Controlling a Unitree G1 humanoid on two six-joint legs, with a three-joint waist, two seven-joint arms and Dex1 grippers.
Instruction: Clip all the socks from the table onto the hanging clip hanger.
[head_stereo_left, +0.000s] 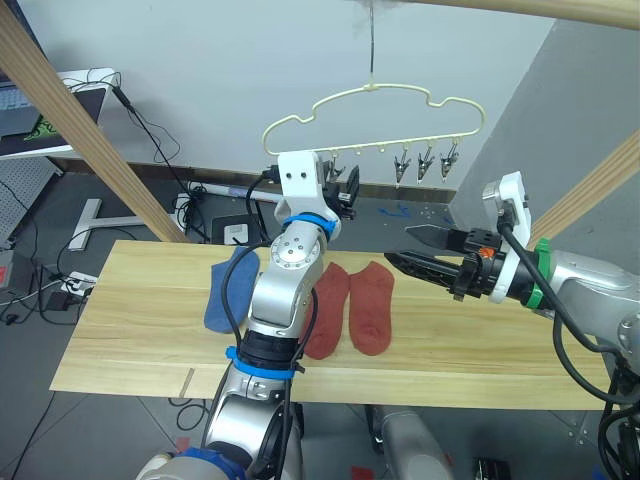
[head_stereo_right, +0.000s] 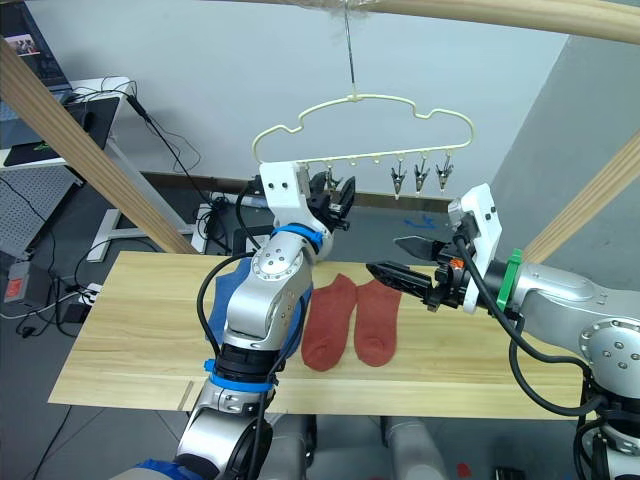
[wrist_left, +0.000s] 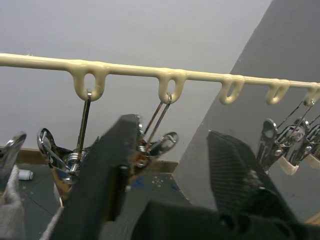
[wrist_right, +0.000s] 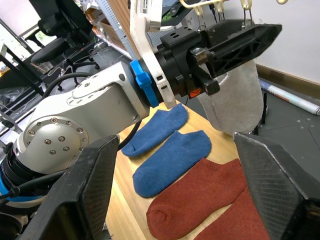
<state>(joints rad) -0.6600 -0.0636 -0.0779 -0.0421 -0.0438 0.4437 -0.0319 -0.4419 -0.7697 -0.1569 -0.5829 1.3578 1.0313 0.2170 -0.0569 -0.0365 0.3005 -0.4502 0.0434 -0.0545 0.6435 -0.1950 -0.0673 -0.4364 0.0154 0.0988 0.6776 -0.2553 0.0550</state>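
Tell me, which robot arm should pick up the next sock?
Probably the right gripper: it hangs open and free above the rust-red socks on the table. The left gripper is up at the clip hanger.

Head stereo downward; wrist cameras close.

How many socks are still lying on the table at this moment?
4: two blue socks side by side behind the left arm, and two red socks side by side mid-table. A grey sock already hangs at the hanger; another may be hidden.
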